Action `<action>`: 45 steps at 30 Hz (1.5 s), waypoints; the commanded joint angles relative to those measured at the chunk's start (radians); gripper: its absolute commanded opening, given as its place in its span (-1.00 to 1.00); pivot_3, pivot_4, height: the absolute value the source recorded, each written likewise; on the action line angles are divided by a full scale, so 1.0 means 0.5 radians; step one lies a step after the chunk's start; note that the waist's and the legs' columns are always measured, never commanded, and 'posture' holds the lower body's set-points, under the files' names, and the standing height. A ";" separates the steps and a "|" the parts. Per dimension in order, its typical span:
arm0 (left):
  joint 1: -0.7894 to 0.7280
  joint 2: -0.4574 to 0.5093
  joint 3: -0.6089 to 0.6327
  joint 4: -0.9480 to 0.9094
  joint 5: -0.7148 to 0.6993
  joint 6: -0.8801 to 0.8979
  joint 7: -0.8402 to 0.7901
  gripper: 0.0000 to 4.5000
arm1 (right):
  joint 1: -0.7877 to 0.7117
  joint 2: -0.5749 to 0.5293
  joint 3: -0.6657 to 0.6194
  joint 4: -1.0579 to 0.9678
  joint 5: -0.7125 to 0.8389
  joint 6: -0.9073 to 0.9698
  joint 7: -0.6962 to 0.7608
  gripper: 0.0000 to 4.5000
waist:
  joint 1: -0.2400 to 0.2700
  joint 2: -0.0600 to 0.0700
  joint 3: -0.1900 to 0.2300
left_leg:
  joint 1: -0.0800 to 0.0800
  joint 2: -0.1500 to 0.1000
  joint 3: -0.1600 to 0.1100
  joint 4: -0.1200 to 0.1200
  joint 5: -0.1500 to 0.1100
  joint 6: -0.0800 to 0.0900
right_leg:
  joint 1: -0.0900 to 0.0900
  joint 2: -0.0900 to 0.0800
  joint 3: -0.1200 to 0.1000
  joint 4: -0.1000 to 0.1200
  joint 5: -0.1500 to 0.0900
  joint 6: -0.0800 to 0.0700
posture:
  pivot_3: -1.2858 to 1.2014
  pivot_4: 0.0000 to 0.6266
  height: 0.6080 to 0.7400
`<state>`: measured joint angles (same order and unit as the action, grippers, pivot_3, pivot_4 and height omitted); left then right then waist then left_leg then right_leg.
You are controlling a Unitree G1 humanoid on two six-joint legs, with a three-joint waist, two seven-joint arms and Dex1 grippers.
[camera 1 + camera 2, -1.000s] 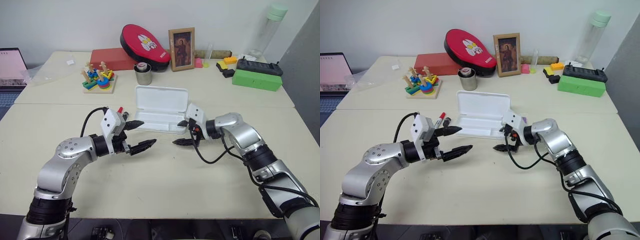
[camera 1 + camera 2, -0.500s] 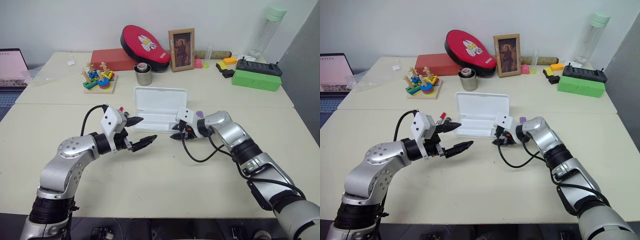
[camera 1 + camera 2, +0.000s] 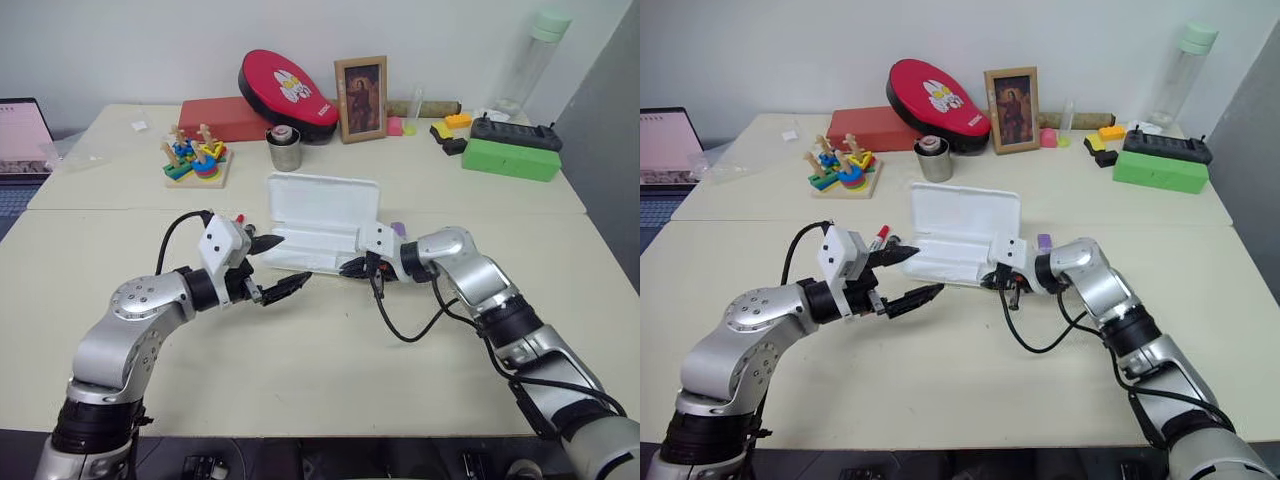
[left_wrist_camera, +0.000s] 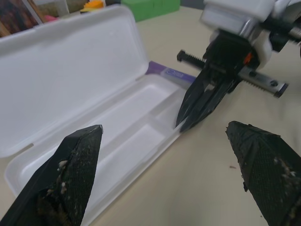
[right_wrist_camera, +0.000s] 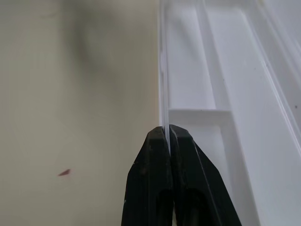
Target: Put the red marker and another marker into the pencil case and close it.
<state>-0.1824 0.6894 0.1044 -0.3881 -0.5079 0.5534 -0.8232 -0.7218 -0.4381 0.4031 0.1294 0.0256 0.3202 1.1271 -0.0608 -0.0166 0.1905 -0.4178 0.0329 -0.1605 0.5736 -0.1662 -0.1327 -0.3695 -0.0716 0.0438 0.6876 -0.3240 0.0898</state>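
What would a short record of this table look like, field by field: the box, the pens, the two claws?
pencil case: open, lid up, tray empty
red marker: on the table, behind the left gripper
purple marker: on the table beside the case's far end
left gripper: open, holding nothing, near the case's left end
right gripper: shut on the tray's front rim
markers in case: none yet

Right claw point(image 5: 168, 134) pinched case rim point(image 5: 163, 70) (tilted).
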 commanded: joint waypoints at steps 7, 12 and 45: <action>0.252 0.167 0.193 -0.258 -0.174 0.118 -0.070 1.00 | 0.323 -0.140 0.073 -0.655 0.049 0.228 0.049 -0.98 | 0.006 0.000 0.000 | 0.001 0.000 0.000 0.001 0.000 0.000 | 0.000 0.000 0.000 0.001 0.000 0.000 | 0.03 -0.52 1.00; 0.254 0.183 0.187 -0.292 -0.209 0.149 -0.063 1.00 | 0.350 -0.122 0.110 -0.675 0.024 0.269 0.006 -0.98 | 0.008 0.000 0.000 | 0.001 0.000 0.000 0.001 0.000 0.000 | 0.001 0.000 0.000 0.000 0.000 0.000 | 0.03 -0.52 1.00; -0.291 0.193 0.694 0.397 -0.236 0.519 0.864 1.00 | -0.330 0.091 -0.642 -0.535 0.752 0.721 -0.274 0.97 | 0.004 -0.001 0.000 | 0.001 0.000 -0.001 0.000 0.000 0.000 | 0.000 0.000 -0.001 0.000 0.000 0.000 | 0.03 -0.52 1.00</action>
<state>-0.3266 0.7674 0.4664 -0.1971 -0.6588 0.8028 -0.4047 -0.8539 -0.4033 0.1118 -0.1660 0.3856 0.6939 1.0228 -0.0586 -0.0171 0.1904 -0.4173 0.0329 -0.1608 0.5736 -0.1661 -0.1327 -0.3693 -0.0715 0.0435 0.6876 -0.3240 0.0898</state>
